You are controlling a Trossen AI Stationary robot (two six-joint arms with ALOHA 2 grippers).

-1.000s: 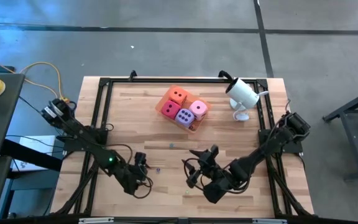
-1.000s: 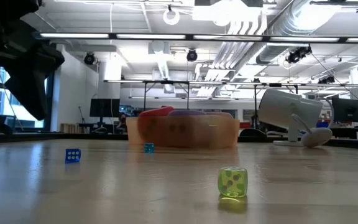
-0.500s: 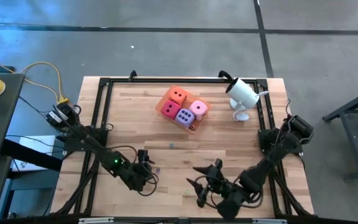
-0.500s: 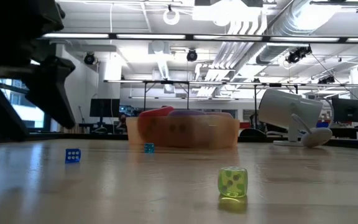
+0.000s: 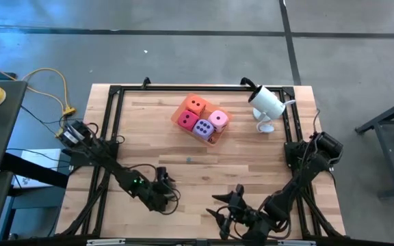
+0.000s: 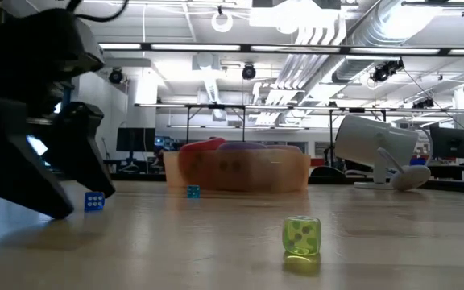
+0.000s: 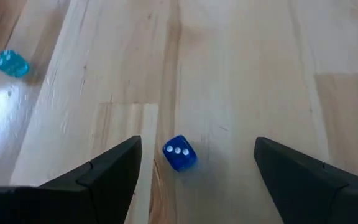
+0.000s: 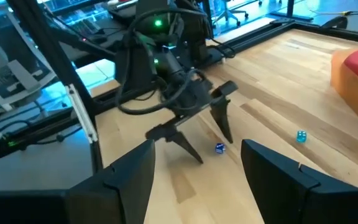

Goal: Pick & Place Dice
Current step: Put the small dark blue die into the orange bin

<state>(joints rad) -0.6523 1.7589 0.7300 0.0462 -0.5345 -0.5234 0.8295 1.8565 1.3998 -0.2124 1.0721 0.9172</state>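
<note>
Four soft dice sit in a translucent orange tray (image 5: 213, 138) near the table's far edge: orange (image 5: 195, 104), red-magenta (image 5: 187, 120), purple (image 5: 202, 128) and light pink (image 5: 218, 120). In the low view the tray (image 6: 236, 171) hides most of them. My left gripper (image 7: 197, 146) (image 5: 167, 182) is open and low over the table near its near edge. Its fingers stand on either side of a small blue die (image 7: 179, 153) (image 6: 94, 201) without touching it. My right gripper (image 5: 217, 206) (image 8: 197, 146) is open, close to the near edge, and points toward the left gripper.
A small cyan die (image 7: 12, 63) (image 6: 193, 192) lies on the bare wood between the grippers and the tray, and a small translucent green die lies nearer the near edge. A white mug on a stand (image 5: 265, 104) sits at the far right. A black frame (image 5: 111, 109) borders the table.
My left gripper has moved a little to the right, and has come down until its open fingers stand astride the small blue die. My right gripper has drawn back toward the near edge. The dice and the tray have stayed put.
</note>
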